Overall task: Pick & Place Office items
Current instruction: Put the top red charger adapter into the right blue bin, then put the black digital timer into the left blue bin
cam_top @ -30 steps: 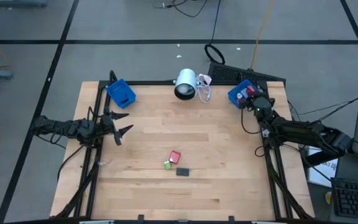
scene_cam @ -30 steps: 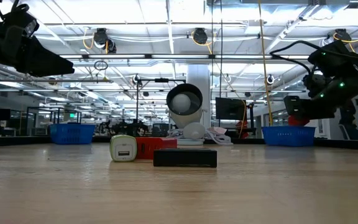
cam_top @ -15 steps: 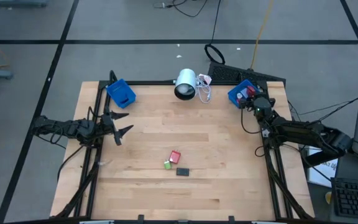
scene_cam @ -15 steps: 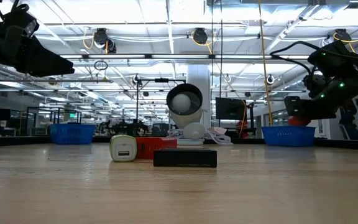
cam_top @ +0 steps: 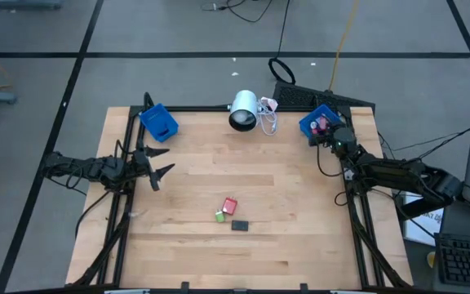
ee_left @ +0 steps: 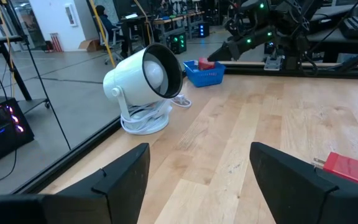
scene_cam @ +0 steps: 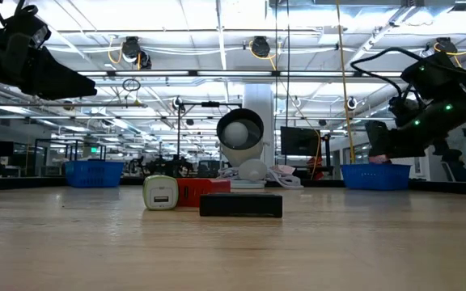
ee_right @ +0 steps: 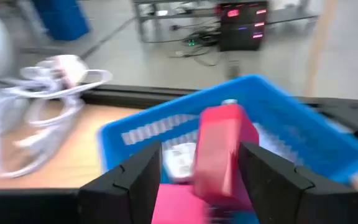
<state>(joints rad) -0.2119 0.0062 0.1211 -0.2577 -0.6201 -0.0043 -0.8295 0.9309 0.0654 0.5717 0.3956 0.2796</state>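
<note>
Over the blue bin [cam_top: 317, 122] at the far right corner of the table [cam_top: 284, 237], your right gripper [ee_right: 197, 180] has just let go — a second ago its fingers were shut on a red block [ee_right: 219, 152], and now they stand apart with the block blurred between them, dropping toward the bin. A pink piece [ee_right: 179, 208] sits just below it. From the high view you can see red and pink pieces already lying in that bin, so this placement looks done or nearly so.

That leaves the rest of the job near the middle of the table: a red piece [cam_top: 230, 205], a green-and-white piece [cam_top: 219, 216] touching it, and a dark grey block [cam_top: 240, 224] just beside them — all well apart from both grippers. The other blue bin [cam_top: 158, 122] sits at the far left corner, with a white lamp [cam_top: 243, 110] between the two bins.

Your left gripper [cam_top: 155, 163] hangs over the left edge of the table, fingers wide and holding nothing, unchanged from a second ago. It is the nearer one to the remaining pieces.
</note>
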